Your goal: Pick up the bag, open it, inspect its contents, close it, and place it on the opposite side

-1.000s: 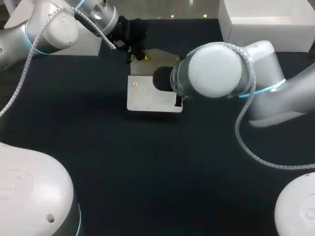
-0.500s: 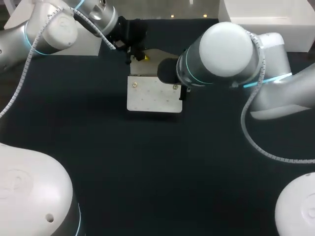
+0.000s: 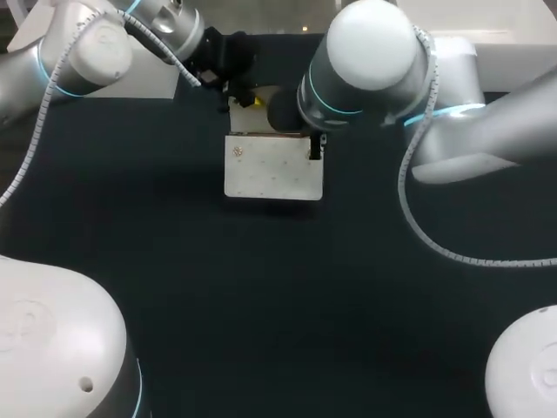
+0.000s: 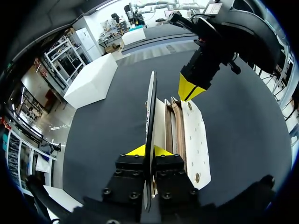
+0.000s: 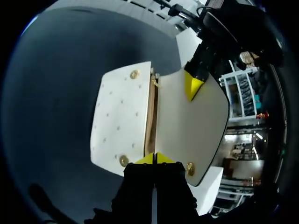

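A cream bag [image 3: 274, 178] with brass studs lies on the dark table [image 3: 261, 305], its flap [image 4: 150, 107] lifted upright. My left gripper [image 3: 248, 98] is behind the bag, shut on the flap's edge [image 4: 148, 150]. In the right wrist view the flap [image 5: 191, 126] stands open beside the bag's front panel [image 5: 119, 121], with a brown slit between them. My right gripper [image 5: 155, 158] is shut, its yellow tips at the end of that slit, at the bag's back right corner [image 3: 315, 150]. From the left wrist, those tips [image 4: 190, 88] show at the bag's far end.
A white box [image 3: 144, 83] stands at the back left of the table and another [image 3: 513, 52] at the back right. My right arm's large wrist joint [image 3: 365, 61] hangs over the area behind the bag.
My right arm has swung toward the back of the table, uncovering more of the bag's front panel; its gripper now sits at the bag's back right corner. The left arm and bag have stayed put.
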Robot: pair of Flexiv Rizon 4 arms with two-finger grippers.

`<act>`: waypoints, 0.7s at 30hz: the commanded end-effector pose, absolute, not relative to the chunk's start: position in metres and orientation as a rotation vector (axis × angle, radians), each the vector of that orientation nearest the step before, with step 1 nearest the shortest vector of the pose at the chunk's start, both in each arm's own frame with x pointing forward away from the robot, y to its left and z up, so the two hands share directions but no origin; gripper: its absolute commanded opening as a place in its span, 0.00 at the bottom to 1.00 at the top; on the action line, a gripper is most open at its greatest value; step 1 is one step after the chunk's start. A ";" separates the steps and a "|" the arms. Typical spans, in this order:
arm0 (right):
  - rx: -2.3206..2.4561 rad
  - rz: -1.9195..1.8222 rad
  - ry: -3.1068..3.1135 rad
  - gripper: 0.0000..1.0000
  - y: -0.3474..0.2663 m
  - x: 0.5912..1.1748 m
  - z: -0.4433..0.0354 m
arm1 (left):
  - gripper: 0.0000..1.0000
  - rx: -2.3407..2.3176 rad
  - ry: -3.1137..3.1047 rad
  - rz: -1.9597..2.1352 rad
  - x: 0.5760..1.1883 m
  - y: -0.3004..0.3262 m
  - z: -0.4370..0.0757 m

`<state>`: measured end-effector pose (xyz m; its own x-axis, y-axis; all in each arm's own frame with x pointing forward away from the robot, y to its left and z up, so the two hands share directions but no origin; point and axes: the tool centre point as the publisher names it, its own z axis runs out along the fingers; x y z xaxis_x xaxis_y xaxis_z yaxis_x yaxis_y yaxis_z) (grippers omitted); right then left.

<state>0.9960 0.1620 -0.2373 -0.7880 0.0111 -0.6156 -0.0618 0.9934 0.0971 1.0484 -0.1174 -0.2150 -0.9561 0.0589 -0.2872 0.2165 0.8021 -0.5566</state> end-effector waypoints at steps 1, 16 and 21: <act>-0.034 0.129 2.486 0.00 0.172 1.009 -0.248 | 0.00 0.205 2.733 -0.910 1.050 -0.114 -0.218; -0.045 0.156 2.508 0.00 0.177 1.022 -0.265 | 0.00 0.194 2.744 -0.930 1.051 -0.110 -0.220; -0.054 0.154 2.518 0.00 0.176 1.024 -0.271 | 0.00 0.188 2.745 -0.928 1.053 -0.109 -0.217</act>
<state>1.0209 0.1754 -0.2676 -0.8111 -0.0009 -0.5850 -0.0728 0.9924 0.0994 1.0518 -0.1089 -0.2198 -0.9628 0.0429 -0.2666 0.1958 0.7909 -0.5798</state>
